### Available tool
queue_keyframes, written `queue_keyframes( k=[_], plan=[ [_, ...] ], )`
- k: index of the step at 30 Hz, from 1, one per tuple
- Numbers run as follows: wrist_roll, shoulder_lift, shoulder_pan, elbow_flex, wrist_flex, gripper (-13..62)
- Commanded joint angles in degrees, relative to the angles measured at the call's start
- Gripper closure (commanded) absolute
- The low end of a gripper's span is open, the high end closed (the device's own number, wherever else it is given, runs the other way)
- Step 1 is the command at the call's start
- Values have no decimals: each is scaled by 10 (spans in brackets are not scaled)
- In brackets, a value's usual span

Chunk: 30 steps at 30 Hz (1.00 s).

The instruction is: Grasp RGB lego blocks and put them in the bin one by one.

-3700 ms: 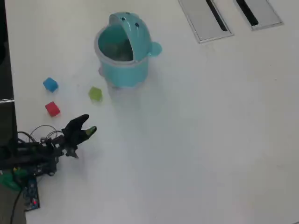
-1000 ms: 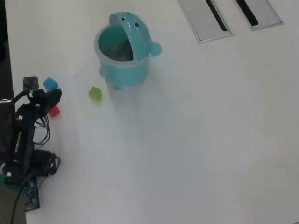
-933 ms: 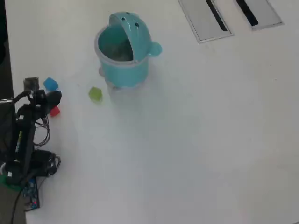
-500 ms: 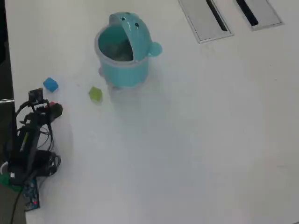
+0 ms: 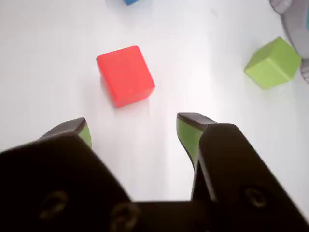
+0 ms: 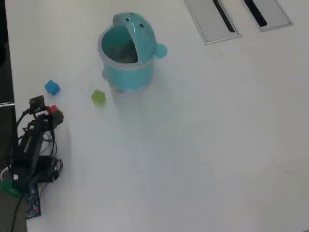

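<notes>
One red block [image 5: 125, 75] before parted tool [image 5: 133, 130]

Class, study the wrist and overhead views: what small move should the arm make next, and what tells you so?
Probably ease the open gripper forward and down until the small red plastic block sits between its green-padded jaws, then close. The wrist view shows the block just ahead of the tips, ungrasped, on the white table.

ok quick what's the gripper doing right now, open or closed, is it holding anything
Gripper: open and empty; the red block lies on the table just ahead of the green-padded fingertips, not between them.
</notes>
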Motion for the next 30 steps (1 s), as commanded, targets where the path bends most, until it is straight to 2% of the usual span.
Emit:
queue_keyframes(
  k=[1, 30],
  plan=[
    [3, -13, -10, -21, -35, 163],
    [1, -193, -27, -58, -189, 171]
  ],
)
